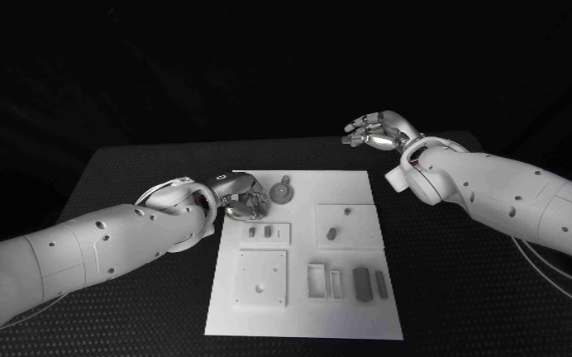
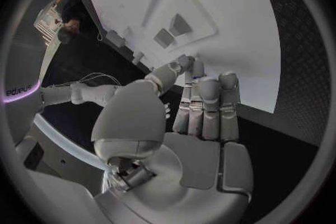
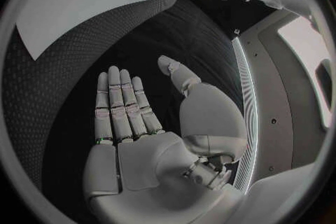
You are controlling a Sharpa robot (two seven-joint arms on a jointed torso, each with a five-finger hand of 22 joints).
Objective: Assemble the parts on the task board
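The white task board [image 1: 304, 324] lies in the middle of the black table. A round grey part [image 1: 281, 190] sits near its far left corner. My left hand [image 1: 239, 197] hovers at the board's far left edge, right beside that round part, with fingers curled. In the left wrist view the left hand [image 2: 199, 106] keeps its fingers together over the board [image 2: 224, 5], thumb tip meeting the fingertips; whether anything lies between them is hidden. My right hand [image 1: 379, 130] is raised beyond the board's far right corner, its flat fingers [image 3: 122, 106] apart and holding nothing.
Small grey parts stand on a raised plate [image 1: 264, 235] and on another plate [image 1: 350, 225]. A plate with holes [image 1: 261, 277] and two long grey parts [image 1: 359, 284] lie at the near end. Black table [image 1: 477, 291] surrounds the board.
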